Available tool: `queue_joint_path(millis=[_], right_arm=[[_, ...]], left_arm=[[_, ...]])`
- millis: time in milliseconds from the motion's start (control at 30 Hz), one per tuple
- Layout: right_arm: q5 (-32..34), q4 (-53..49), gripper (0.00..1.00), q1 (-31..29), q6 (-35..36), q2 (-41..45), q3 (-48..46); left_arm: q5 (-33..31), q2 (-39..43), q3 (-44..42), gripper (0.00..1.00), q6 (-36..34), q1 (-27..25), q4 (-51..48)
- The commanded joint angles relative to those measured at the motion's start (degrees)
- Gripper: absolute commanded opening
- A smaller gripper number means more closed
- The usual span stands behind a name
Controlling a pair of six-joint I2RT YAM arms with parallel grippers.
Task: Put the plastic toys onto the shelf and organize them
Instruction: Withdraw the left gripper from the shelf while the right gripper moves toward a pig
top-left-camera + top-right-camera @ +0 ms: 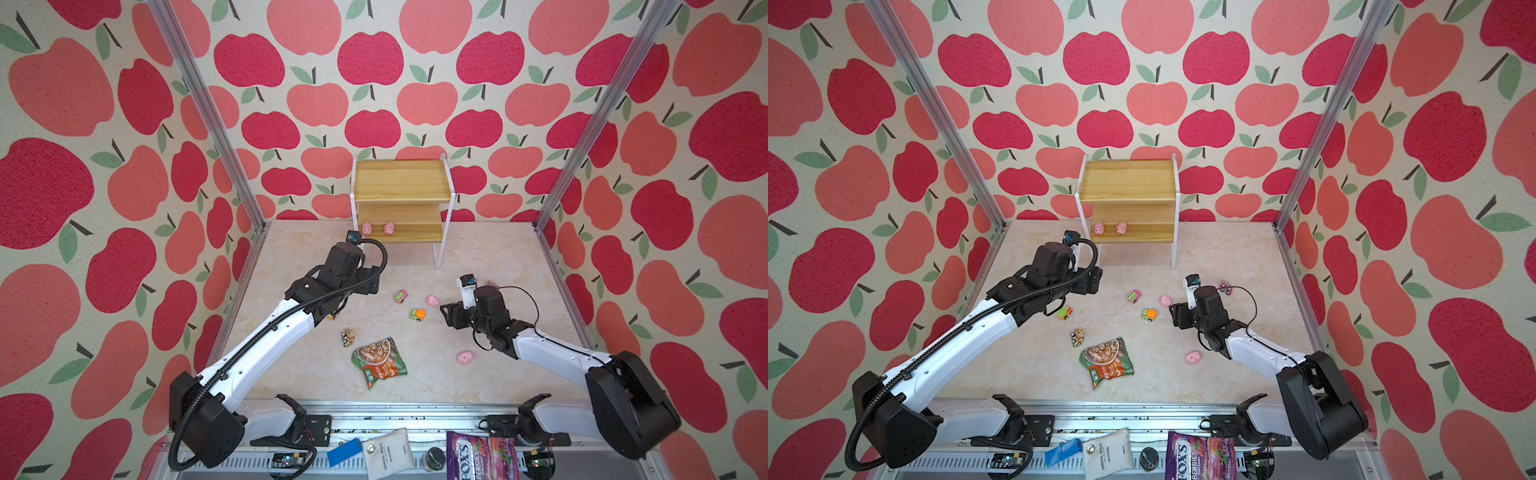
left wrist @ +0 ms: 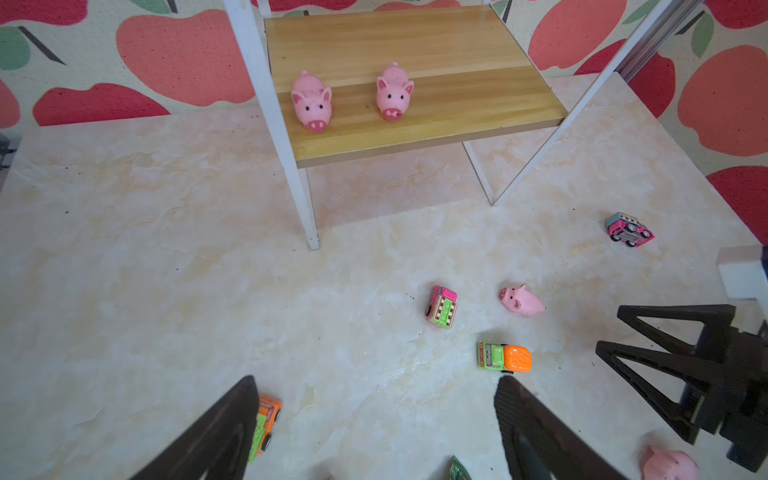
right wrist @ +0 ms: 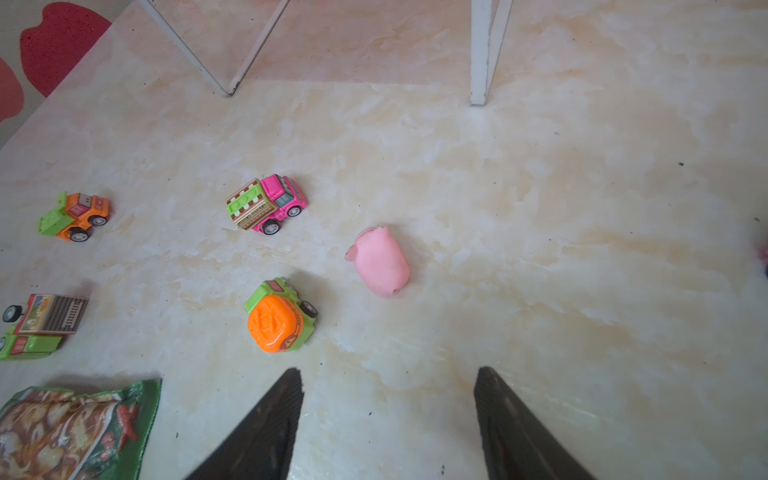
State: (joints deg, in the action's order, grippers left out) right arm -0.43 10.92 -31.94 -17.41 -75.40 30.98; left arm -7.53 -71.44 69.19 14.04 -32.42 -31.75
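the small two-tier shelf of light wooden boards on a thin white metal frame (image 1: 401, 178) stands at twelve o'clock on the pale marbled tabletop (image 1: 498, 249). one tiny pink plastic pig (image 2: 312, 102) and a second pink pig (image 2: 394, 92) sit side by side on the shelf's lower board, snouts facing out. the left pincer (image 2: 376, 390) hangs over the tabletop near nine o'clock, released and empty, with an orange-and-green toy truck (image 1: 1064, 312) just beside it. the right pincer (image 3: 388, 374), near three o'clock, is likewise spread with nothing between its jaws. in both top views a pink pig lying on its side (image 1: 432, 300) sits at eleven o'clock from the right pincer and a green truck with an orange drum (image 1: 417, 314) at nine o'clock. a pink-and-green truck (image 1: 401, 296) rests near the tabletop's middle, a small pink truck (image 1: 493, 284) towards two o'clock, another loose pink pig (image 1: 465, 357) at four o'clock, and a tipped-over truck (image 1: 348, 336) at eight o'clock, near a flat green-and-orange snack packet (image 1: 379, 361) at six.
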Motion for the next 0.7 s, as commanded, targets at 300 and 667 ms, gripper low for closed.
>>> queue_joint_path(millis=[300, 667], right_arm=[[5.5, -10.2, 0.66, -3.5, -1.2, -9.2, 12.2], [14.5, -20.4, 0.67, -6.6, -18.0, -19.0, 23.5]], left_arm=[[10.6, 6.3, -1.3, 0.93, -2.6, 11.5, -9.8], [19.9, 5.2, -5.9, 0.92, -2.3, 14.4, -4.6]])
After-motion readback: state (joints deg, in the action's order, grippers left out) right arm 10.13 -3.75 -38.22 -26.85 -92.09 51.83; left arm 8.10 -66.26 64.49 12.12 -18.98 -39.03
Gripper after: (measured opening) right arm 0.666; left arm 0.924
